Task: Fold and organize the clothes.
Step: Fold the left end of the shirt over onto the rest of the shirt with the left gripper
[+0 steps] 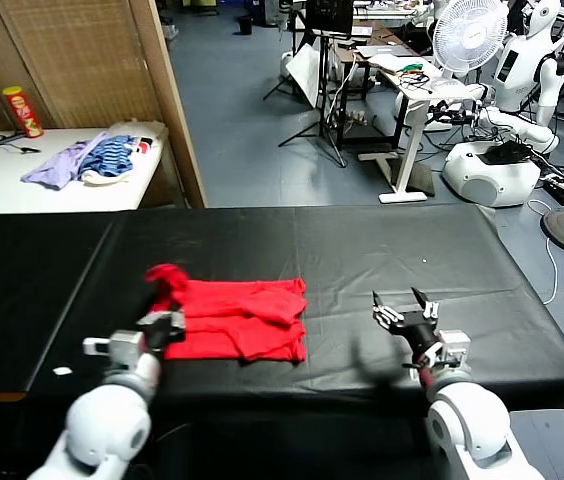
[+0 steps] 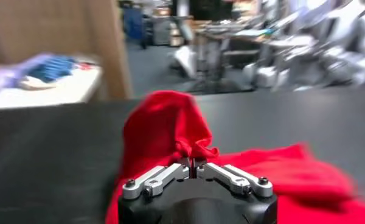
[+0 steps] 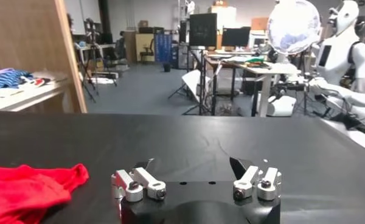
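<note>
Red fabric bunches between the pressed-together fingers of the robot's left gripper (image 1: 165, 322), which pinches the near-left corner of the red T-shirt (image 1: 242, 318) and holds it raised in a small peak above the black table (image 1: 362, 250). The left wrist view shows that pinch close up: the gripper (image 2: 196, 168) has its two metal fingers (image 2: 161, 178) drawn in tight on a gathered fold of the T-shirt (image 2: 164, 131), and the cloth rises in a rounded hump just beyond them. The rest of the garment lies flat and partly folded on the black cloth, in the middle of the table's near half, its layers overlapping in a rough rectangle that stretches from the left gripper toward the robot's right.

Well apart from the shirt, the right gripper (image 1: 405, 308) hovers over bare black table on the robot's right, fingers spread wide and holding nothing. The right wrist view shows its gripper (image 3: 194, 173) with both dark fingertips (image 3: 240, 165) standing far from each other, and one edge of the T-shirt (image 3: 30, 185) lying off to the side on the table, not touching it.

Beyond the black table, on the robot's left, a white table (image 1: 22, 185) carries a heap of lavender and blue-striped clothes (image 1: 87, 158) and a red snack can (image 1: 22, 110) standing upright. A wooden partition (image 1: 167, 90) rises beside it. Farther back on the right stand a white fan (image 1: 470, 35) and another white robot (image 1: 522, 70).
</note>
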